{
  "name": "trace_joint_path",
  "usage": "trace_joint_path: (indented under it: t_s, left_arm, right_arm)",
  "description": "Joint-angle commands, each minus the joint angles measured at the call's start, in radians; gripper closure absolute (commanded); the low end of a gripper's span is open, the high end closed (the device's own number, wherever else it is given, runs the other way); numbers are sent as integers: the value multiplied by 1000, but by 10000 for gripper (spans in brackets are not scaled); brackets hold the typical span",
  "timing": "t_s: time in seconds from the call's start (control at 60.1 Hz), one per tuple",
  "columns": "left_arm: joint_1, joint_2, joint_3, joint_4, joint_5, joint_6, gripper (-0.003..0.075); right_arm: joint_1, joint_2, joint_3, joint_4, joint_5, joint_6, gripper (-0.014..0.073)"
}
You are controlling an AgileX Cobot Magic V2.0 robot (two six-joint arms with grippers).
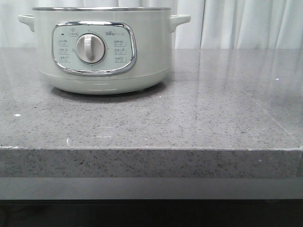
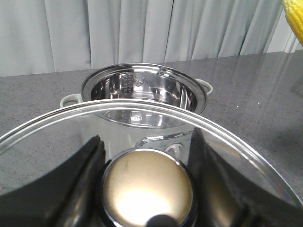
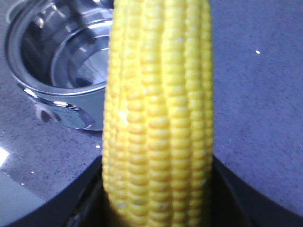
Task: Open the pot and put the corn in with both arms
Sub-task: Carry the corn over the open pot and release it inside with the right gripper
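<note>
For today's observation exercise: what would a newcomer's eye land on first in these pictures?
Probably the bright yellow corn, upright between the right gripper's fingers, filling the right wrist view. Next, the pot on the grey counter, already open, while the left gripper holds its glass lid by the knob.

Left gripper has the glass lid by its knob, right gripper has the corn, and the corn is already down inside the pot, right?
Not quite. The left gripper does hold the glass lid by its knob, but the corn is not in the pot: the right wrist view shows it clamped in the right gripper above the counter, beside the open, empty pot.
</note>
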Motion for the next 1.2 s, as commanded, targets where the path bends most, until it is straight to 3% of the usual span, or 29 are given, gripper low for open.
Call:
trace_joint_path:
  t_s: [0.0, 0.166, 0.482, 0.848, 1.181]
  left_arm:
    - [1, 2, -37, -16, -140, -2, 534]
    - [1, 2, -37, -16, -140, -2, 534]
    - [1, 2, -37, -16, -140, -2, 534]
    - [1, 2, -37, -16, -140, -2, 534]
    - [1, 2, -37, -16, -140, -2, 534]
  right_arm:
    - [44, -11, -32, 52, -100, -43, 265]
    - [142, 51, -65, 60, -190, -68, 265]
    - [250, 287, -289, 60, -262, -81, 265]
    - [259, 565, -482, 60, -322, -134, 265]
    - [259, 690, -503, 47, -304, -169, 265]
